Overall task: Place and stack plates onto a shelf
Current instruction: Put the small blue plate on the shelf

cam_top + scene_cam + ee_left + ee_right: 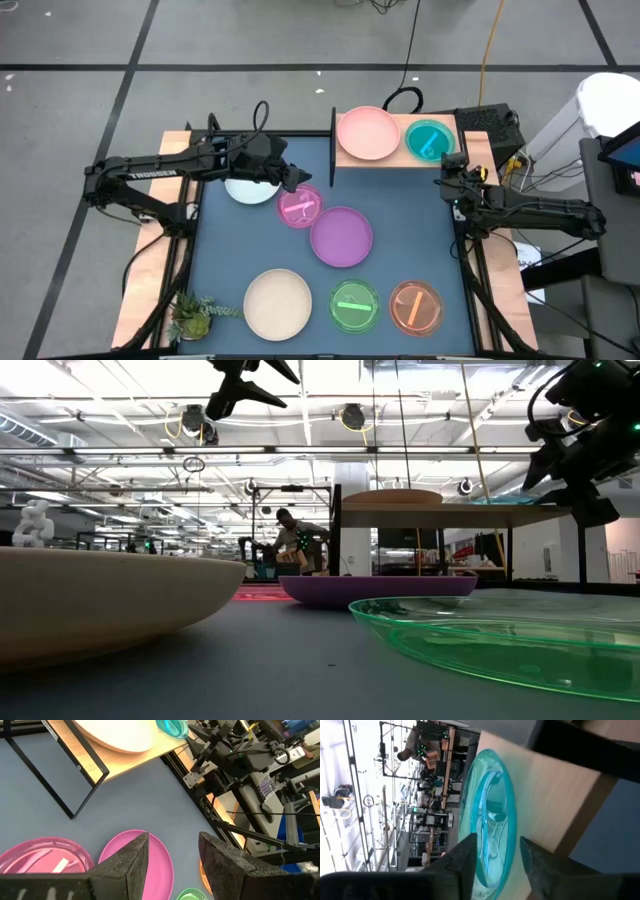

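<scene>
The shelf [395,160] stands at the table's far edge, its black upright [332,145] at the left end. On it rest the salmon pink plate [367,133] and the small teal plate [430,140]. My right gripper [452,163] is open just right of the teal plate [487,815], touching nothing. My left gripper [298,181] is open and hovers high [250,380] over the far edge of the small pink plate [299,207]. The white-blue plate [250,189], purple plate [341,236], cream plate [278,303], green plate [354,306] and orange plate [415,306] lie flat on the table.
A small potted plant [193,316] sits at the table's near left corner. Wooden side rails [160,215] run along both sides. Cables and equipment [490,125] crowd the far right corner beside the shelf. A person [295,540] works in the room beyond.
</scene>
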`<move>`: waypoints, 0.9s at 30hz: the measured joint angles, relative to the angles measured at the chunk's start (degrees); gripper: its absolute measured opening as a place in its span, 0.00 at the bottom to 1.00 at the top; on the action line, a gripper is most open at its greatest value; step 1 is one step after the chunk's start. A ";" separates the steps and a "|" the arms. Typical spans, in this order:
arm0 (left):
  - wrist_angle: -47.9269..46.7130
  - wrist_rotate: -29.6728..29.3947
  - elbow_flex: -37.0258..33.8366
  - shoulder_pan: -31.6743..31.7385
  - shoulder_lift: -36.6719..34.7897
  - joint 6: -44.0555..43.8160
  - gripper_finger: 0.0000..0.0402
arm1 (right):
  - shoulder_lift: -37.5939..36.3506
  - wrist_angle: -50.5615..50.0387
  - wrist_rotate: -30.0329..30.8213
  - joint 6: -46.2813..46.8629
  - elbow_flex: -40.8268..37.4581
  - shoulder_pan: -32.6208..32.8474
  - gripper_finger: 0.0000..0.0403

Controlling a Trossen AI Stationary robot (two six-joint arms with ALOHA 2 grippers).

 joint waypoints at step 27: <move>-0.28 0.00 0.00 -6.21 0.02 -0.40 0.44 | -3.74 39.94 -16.40 -27.66 0.51 0.26 0.50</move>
